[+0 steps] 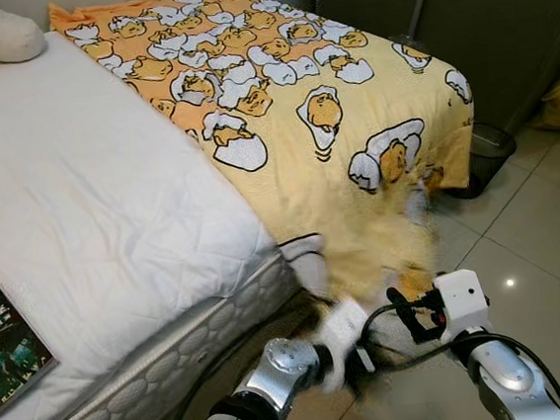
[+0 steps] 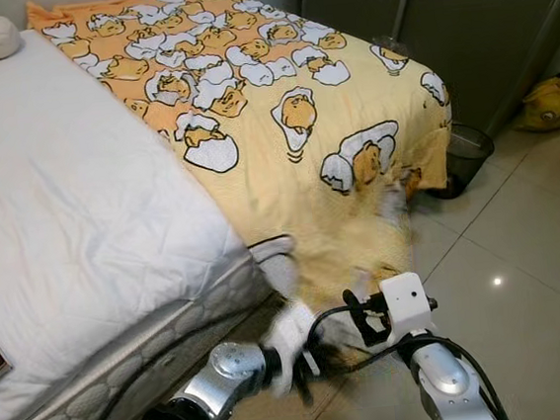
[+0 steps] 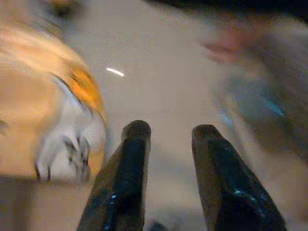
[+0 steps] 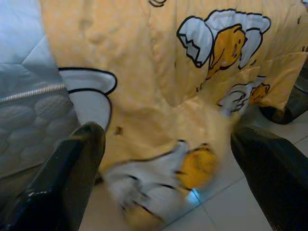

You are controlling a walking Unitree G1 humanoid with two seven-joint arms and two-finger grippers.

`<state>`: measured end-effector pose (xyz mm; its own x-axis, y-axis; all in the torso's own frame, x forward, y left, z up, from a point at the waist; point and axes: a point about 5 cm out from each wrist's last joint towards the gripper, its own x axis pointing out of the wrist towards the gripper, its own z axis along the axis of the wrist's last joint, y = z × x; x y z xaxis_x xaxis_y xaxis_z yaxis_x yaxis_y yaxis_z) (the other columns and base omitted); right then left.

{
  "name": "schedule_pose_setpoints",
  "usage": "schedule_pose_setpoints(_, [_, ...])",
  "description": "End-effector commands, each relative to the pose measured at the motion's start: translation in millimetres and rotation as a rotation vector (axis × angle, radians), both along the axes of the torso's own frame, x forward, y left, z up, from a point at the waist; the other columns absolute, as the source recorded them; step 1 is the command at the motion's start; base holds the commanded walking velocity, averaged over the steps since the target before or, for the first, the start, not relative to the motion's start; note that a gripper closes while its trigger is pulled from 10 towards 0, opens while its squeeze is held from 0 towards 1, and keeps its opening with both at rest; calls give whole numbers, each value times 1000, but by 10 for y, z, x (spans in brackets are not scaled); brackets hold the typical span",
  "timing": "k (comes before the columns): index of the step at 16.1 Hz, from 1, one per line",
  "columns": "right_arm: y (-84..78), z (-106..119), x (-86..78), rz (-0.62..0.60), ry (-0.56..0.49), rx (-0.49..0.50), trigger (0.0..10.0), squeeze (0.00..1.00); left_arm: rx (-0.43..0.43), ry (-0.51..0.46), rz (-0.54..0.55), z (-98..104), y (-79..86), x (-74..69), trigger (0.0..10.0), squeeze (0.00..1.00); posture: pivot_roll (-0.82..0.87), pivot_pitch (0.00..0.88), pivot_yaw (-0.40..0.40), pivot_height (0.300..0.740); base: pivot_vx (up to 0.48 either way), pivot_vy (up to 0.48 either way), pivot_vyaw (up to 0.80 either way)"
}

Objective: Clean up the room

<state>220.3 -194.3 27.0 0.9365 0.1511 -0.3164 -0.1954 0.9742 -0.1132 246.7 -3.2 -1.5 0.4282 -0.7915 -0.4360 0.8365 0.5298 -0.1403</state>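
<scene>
From the head views the yellow blanket (image 1: 290,110) drapes off the bed (image 1: 82,209) just above both tools, while the left tool (image 3: 168,139) shows fingers apart beside its blurred hem and the right tool (image 4: 166,159) gapes wide before it

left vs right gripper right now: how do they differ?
Opening: the left gripper has its fingers a narrow gap apart; the right gripper is spread wide. Target: the left gripper looks mostly at bare floor tile with the yellow blanket off to one side; the right gripper faces the blanket's hanging edge squarely. Shared: both are open, holding nothing, low beside the bed near the drooping blanket.
</scene>
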Motion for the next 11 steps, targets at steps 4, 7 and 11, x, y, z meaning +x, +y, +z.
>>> schedule_pose_setpoints(4, [32,124,105,-76,-125,21,10000,0,51,-190,564,223,734,560,10000,1000,-61,0,5,720,0,0,0])
schedule_pose_setpoints(7, [11,144,192,-153,-168,40,10000,0,48,-253,923,349,1537,710,10000,1000,-29,0,35,720,0,-283,244])
schedule_pose_setpoints(11, [-12,131,278,-178,-174,44,10000,0,-22,-370,897,550,1425,744,10000,0,-6,0,42,720,0,-459,709])
